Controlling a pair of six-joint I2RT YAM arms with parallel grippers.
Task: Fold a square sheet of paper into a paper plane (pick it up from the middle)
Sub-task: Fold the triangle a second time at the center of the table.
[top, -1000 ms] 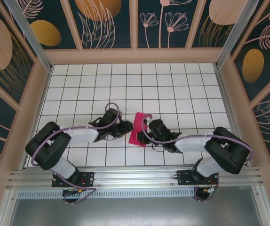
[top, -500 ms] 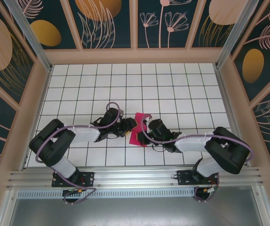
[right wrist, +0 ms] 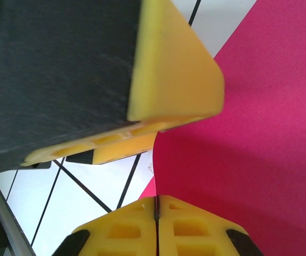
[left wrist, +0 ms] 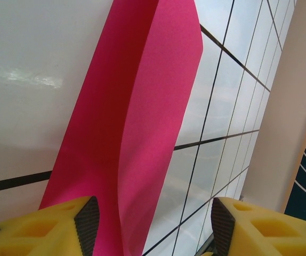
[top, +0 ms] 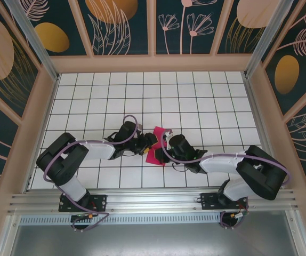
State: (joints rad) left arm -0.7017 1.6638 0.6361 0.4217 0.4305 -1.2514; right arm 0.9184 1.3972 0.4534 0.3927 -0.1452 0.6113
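Top external view: the square sheet of paper [top: 154,156], creased into a narrower angular magenta shape, sits near the middle of the white tiled table [top: 195,101], between the two tools. The left arm [top: 91,152] and the right arm [top: 222,160] both reach inward toward it, so that the left gripper [top: 151,142] and the right gripper [top: 164,143] meet just beside each other over the sheet. Finger spacing cannot be judged from this camera. Left wrist view: the left gripper [left wrist: 150,229] is released, with its two yellow fingers [left wrist: 46,226] standing well apart at the bottom corners. The square sheet of paper [left wrist: 142,106] rises between them as a tall folded strip with one lengthwise crease, and its lower part runs close along the inner pad of the finger at lower left. The opposite finger is clear of the sheet. The gridded table [left wrist: 222,106] lies behind. Right wrist view: the right gripper [right wrist: 155,229] is clenched, with its yellow fingers [right wrist: 121,232] pressed together so that only a thin seam remains between them. The curved edge of the square sheet of paper [right wrist: 259,133] descends into that seam, so the sheet appears pinched there. The sheet spreads across the right side of this view. A yellow finger of the left gripper [right wrist: 174,69] hangs above, just beside the sheet's edge. White table [right wrist: 46,186] tiles appear at lower left.
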